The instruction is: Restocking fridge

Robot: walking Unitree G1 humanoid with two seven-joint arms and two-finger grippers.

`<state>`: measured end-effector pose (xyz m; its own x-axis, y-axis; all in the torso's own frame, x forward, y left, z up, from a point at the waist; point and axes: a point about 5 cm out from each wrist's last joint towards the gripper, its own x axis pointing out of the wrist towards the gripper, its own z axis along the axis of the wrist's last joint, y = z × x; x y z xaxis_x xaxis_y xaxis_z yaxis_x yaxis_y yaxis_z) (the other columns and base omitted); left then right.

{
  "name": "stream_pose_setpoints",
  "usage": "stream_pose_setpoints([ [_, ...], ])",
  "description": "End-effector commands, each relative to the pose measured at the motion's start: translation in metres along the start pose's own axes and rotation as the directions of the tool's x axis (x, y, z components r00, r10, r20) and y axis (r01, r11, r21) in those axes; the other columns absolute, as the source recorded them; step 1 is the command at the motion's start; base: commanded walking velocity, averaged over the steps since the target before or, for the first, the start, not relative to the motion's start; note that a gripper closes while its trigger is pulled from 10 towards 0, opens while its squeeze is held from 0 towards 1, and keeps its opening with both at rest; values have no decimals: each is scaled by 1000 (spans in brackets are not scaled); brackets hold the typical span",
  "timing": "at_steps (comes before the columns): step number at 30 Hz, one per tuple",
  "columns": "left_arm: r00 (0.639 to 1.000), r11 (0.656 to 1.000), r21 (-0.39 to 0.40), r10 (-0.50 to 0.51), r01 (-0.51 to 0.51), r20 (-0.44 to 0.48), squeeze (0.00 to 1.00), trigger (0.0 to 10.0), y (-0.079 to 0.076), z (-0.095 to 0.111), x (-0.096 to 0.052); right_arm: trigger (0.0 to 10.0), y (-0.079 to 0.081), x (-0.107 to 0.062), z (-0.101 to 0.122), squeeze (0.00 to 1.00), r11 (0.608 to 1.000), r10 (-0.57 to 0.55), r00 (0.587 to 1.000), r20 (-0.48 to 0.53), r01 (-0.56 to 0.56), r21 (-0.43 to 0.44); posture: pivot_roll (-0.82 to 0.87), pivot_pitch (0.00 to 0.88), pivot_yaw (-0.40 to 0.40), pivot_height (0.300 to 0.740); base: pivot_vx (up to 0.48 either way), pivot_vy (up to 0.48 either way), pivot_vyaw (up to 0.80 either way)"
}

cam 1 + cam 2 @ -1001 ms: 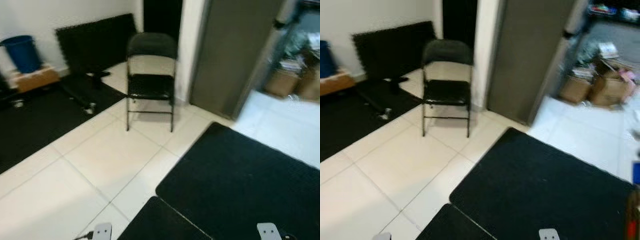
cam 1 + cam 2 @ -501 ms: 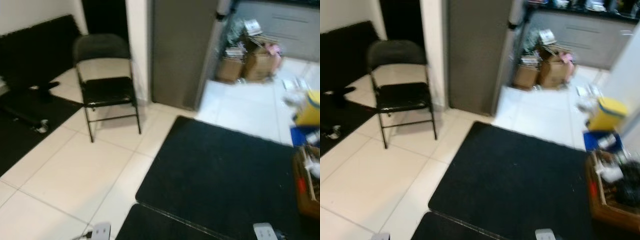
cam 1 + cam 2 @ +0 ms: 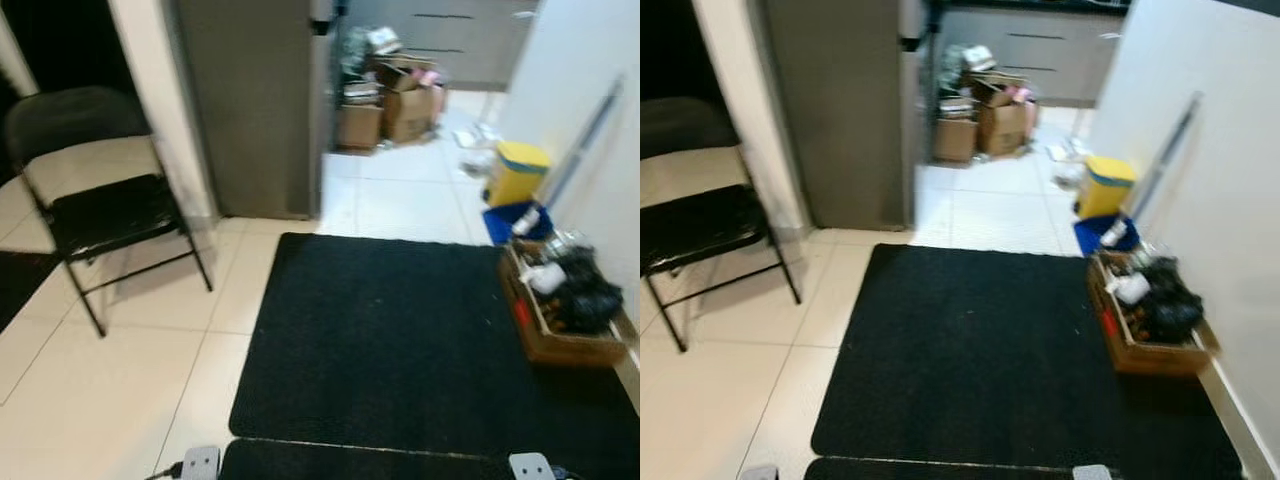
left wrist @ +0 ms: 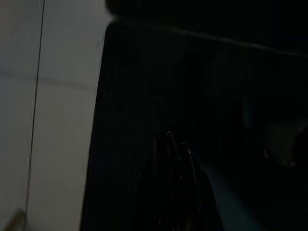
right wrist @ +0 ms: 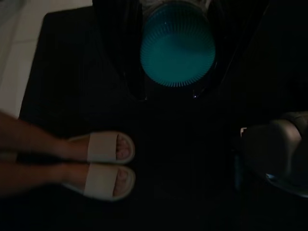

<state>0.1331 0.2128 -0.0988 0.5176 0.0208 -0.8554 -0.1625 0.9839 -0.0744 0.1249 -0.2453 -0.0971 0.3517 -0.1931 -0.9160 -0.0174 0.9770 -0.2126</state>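
Observation:
A tall grey fridge (image 3: 255, 100) stands ahead to the left, past the far edge of a black floor mat (image 3: 400, 340). In the right wrist view my right gripper (image 5: 168, 95) is shut on a bottle with a ribbed teal cap (image 5: 177, 45), held low over the dark mat. My left gripper (image 4: 175, 192) hangs idle over the mat's edge in a very dark picture. The silver tops of both arms (image 3: 200, 463) poke in at the bottom of the eye views.
A black folding chair (image 3: 95, 200) stands at the left on white tiles. Cardboard boxes (image 3: 385, 105) pile up beyond the fridge. A yellow bin (image 3: 518, 172) and a wooden crate of items (image 3: 560, 310) line the right wall. A person's sandalled feet (image 5: 101, 166) stand close behind me.
The whole picture has swung to the right: the chair has slid to the left edge, and the yellow bin and crate have come into view. The arms hang as before.

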Motion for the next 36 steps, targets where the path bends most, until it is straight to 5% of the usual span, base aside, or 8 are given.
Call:
stream_pose_setpoints([
  [1, 1000, 1000, -5, 1, -1, -8, 0, 10000, 3, -3, -1, 10000, -3, 0, 0, 0, 1000, -7, 1000, -3, 7, 5, -39, 0, -24, 740, 0, 0, -800],
  [15, 1000, 1000, 0, -10, 10, -4, 0, 10000, 6, -3, -2, 10000, -6, 0, -2, 0, 999, -34, 999, -13, 34, -39, -35, 0, -26, 740, 0, 0, -438],
  [36, 1000, 1000, 19, -19, 19, -4, 0, 10000, 5, -4, -3, 10000, -8, -1, -1, 0, 998, -44, 999, -5, 44, -35, -34, 0, -27, 740, 371, 0, 0],
])
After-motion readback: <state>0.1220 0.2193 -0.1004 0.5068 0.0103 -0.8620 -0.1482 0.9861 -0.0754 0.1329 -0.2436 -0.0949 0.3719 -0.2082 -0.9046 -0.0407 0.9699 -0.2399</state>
